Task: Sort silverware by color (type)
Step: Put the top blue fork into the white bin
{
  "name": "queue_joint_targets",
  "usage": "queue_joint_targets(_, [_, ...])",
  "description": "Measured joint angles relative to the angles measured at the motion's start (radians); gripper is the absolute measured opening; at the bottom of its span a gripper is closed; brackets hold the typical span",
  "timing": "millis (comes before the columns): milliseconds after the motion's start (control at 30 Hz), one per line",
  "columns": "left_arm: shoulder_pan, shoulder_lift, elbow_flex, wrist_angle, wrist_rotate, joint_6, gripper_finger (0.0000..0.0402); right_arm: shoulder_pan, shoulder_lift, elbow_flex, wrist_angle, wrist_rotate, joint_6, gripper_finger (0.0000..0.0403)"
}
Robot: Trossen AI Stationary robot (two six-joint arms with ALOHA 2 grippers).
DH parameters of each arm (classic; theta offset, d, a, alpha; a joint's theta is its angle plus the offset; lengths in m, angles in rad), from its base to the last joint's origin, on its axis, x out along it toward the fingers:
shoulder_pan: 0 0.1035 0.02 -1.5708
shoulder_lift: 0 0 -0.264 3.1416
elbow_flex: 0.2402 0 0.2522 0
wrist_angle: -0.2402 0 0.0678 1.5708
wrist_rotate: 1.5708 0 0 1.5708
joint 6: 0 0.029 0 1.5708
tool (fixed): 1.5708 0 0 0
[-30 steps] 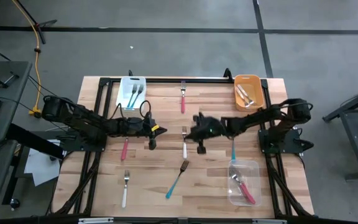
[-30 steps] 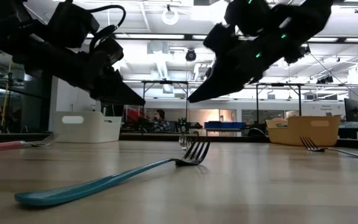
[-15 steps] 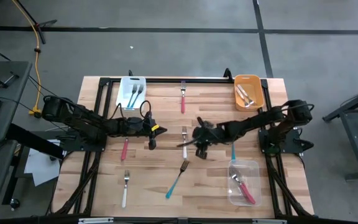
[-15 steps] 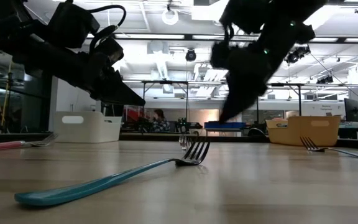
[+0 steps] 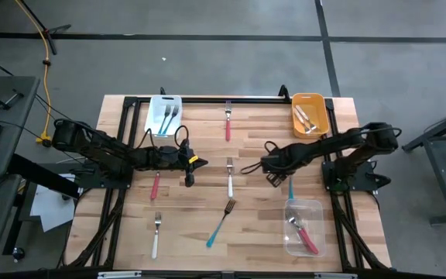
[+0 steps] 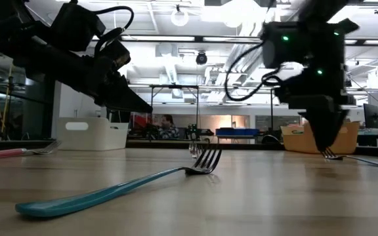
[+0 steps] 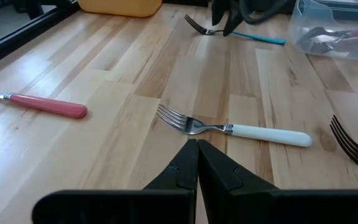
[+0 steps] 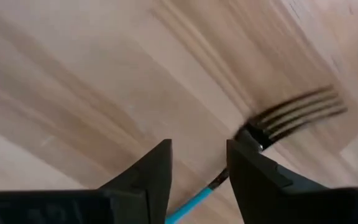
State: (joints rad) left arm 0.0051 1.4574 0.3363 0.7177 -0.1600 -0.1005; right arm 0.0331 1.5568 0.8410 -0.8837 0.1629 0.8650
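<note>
Teal fork (image 8: 261,140) half hidden behind parted right gripper (image 8: 197,165); left gripper (image 7: 197,163) closed, empty.

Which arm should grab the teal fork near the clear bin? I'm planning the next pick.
Right. Its tool hangs open directly over that teal fork, tines just ahead of its fingers. The left tool is shut, across the table by the white fork.

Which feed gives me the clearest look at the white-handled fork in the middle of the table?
The left wrist view: the white-handled fork lies whole just beyond the shut left pincer. The high view shows it small. The low view shows only distant tines, and the right wrist view misses it.
</note>
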Motion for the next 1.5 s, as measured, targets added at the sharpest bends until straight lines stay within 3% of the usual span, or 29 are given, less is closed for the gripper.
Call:
queue_joint_targets(267, [0.0, 0.0, 0.0, 0.0, 0.001, 0.0, 0.0001, -0.03, -0.154, -0.23, 0.078, -0.002, 0.239, 0.0123])
queue_joint_targets(433, [0.0, 0.0, 0.0, 0.001, 0.001, 0.0, 0.0001, -0.043, -0.236, -0.336, 0.195, -0.009, 0.256, 0.0115])
queue_joint_targets(567, [0.0, 0.0, 0.0, 0.003, 0.001, -0.003, 0.0001, -0.047, -0.276, -0.369, 0.228, 0.004, 0.28, 0.0094])
queue_joint_targets(800, [0.0, 0.0, 0.0, 0.01, 0.001, -0.026, 0.0001, -0.049, -0.316, -0.379, 0.267, 0.01, 0.219, 0.0022])
queue_joint_targets(900, [0.0, 0.0, 0.0, 0.011, 0.001, -0.026, 0.0001, -0.052, -0.337, -0.352, 0.203, 0.018, 0.203, 0.0012])
queue_joint_targets(1033, [0.0, 0.0, 0.0, 0.011, 0.001, -0.027, 0.0001, -0.052, -0.353, -0.28, 0.119, 0.015, 0.22, 0.0027])
queue_joint_targets(1167, [0.0, 0.0, 0.0, 0.01, 0.001, -0.027, 0.0001, -0.04, -0.351, -0.236, 0.068, -0.036, 0.287, 0.0069])
queue_joint_targets(1333, [0.0, 0.0, 0.0, 0.009, 0.001, -0.028, 0.0001, -0.019, -0.351, -0.245, 0.018, -0.123, 0.471, 0.0116])
queue_joint_targets(1500, [0.0, 0.0, 0.0, 0.008, 0.001, -0.029, 0.0001, 0.003, -0.351, -0.306, 0.038, -0.165, 0.602, 0.012])
